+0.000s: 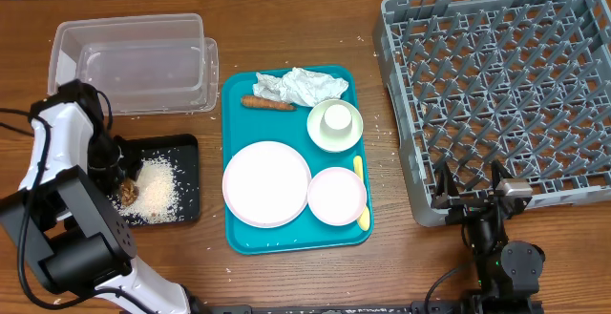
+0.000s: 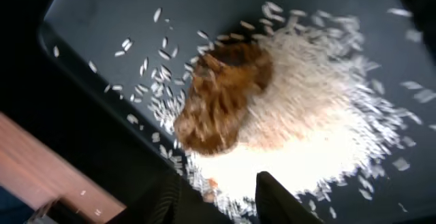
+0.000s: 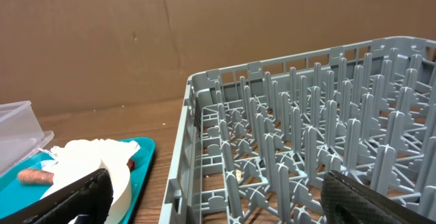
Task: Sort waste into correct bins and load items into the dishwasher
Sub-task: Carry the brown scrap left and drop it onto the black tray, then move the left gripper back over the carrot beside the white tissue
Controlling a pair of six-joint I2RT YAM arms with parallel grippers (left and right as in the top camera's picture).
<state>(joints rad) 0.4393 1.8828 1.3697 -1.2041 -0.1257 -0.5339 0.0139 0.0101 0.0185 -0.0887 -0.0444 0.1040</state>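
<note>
Brown and crumbly, the food lump (image 2: pixel 221 105) lies on the heap of white rice (image 2: pixel 327 115) inside the black tray (image 2: pixel 116 20), so these scraps already sit in one bin. Your left end effector (image 2: pixel 218 180) hangs just above that heap, its fingers a narrow way apart with nothing between them. The lump lies clear ahead of the tips, free of any grip.

Behind the black tray, the clear tub (image 1: pixel 134 61) is empty; I judge it is meant for the dry waste. That waste is on the teal tray (image 1: pixel 237 114) beside it: the crumpled napkin (image 1: pixel 301 86) and the orange-brown stick (image 1: pixel 267 103) at the far end. Nearer you are the round plate (image 1: pixel 266 183), the smaller dish (image 1: pixel 336 197), the bowl (image 1: pixel 334 135) with the cup (image 1: pixel 337 116) standing in it, and the yellow spoon (image 1: pixel 361 188) along the right edge.

None of these is in the grey rack (image 1: pixel 496 85), which holds nothing. Your right end effector (image 1: pixel 470 198) sits spread wide and empty at the rack's near edge, well placed for loading dishes. Stray grains dot the table (image 1: pixel 391 257). I would judge the job well short of halfway.
</note>
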